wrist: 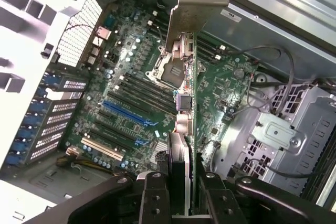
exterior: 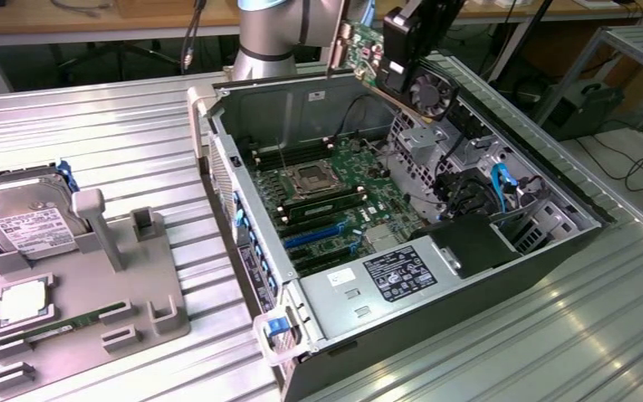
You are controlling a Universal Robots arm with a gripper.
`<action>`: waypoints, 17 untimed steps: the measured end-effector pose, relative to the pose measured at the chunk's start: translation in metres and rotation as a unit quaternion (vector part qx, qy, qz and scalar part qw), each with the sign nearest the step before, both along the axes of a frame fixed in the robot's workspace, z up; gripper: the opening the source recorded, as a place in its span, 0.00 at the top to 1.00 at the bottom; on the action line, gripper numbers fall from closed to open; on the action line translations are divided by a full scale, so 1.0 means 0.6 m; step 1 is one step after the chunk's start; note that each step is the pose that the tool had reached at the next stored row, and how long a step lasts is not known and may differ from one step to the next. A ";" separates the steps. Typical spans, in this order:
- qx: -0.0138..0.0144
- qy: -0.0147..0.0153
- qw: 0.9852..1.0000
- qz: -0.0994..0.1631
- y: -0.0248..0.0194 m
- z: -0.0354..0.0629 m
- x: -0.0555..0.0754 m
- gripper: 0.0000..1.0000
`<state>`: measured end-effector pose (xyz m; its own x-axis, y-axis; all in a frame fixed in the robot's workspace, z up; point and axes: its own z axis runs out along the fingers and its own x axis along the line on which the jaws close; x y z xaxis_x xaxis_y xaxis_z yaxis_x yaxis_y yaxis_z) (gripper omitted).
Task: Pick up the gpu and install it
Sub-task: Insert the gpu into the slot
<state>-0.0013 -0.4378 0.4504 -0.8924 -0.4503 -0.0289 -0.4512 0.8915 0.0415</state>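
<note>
Dark fingers (wrist: 155, 195) of the hand (wrist: 184, 187) pinch the gpu (wrist: 195, 9) across its thickness beside the fan, above the open computer case (exterior: 299, 105) near its far edge — light, stiff, yet fragile — best gripped at edges or bracket, never the fan.

A silver ribbed metal tabletop (exterior: 110, 142) of long parallel grooved slats carries 2 things. A dark grey metal tower computer case (exterior: 223, 167) lies on its side with the open side up, across the middle and toward the exterior view's right. A flat light grey plastic holder tray (exterior: 131, 293) with upright posts and slots lies near the exterior view's left edge, beside the case but apart from it, with a strip of bare slats between them. The slats run from the exterior view's left to its right; bare ribbed metal beyond the case on the exterior view's right shines with reflected light.
</note>
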 end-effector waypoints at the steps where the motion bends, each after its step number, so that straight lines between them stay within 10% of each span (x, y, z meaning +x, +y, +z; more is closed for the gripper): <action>1: 0.000 0.000 1.000 0.006 0.0000 0.000 0.000 0.73; 17: 0.000 0.000 0.996 0.093 -0.0005 0.000 0.000 0.73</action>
